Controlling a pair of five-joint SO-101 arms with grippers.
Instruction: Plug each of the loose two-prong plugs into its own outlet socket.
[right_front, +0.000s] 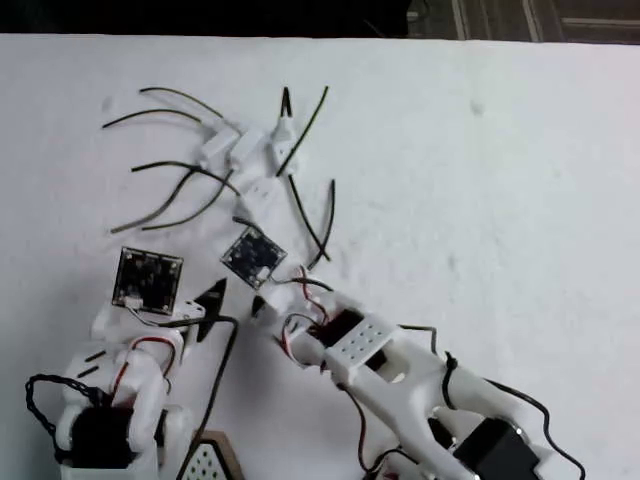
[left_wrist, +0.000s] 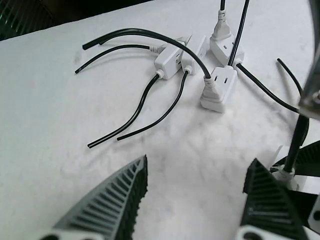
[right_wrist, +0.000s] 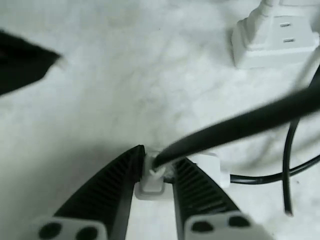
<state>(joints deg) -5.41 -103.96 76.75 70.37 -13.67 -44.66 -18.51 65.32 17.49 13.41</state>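
At the left, the left gripper (left_wrist: 198, 165) hangs over the white table (left_wrist: 50, 125) with its fingers spread wide apart. Beyond it, white outlet sockets (left_wrist: 218, 89) and black cords (left_wrist: 135, 112) lie bunched together. Further right, the right gripper (right_wrist: 159, 155) is clamped on a white two-prong plug (right_wrist: 149, 189), near one socket.

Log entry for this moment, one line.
left gripper open above table | right gripper shut on white plug | outlet socket empty, apart from plug
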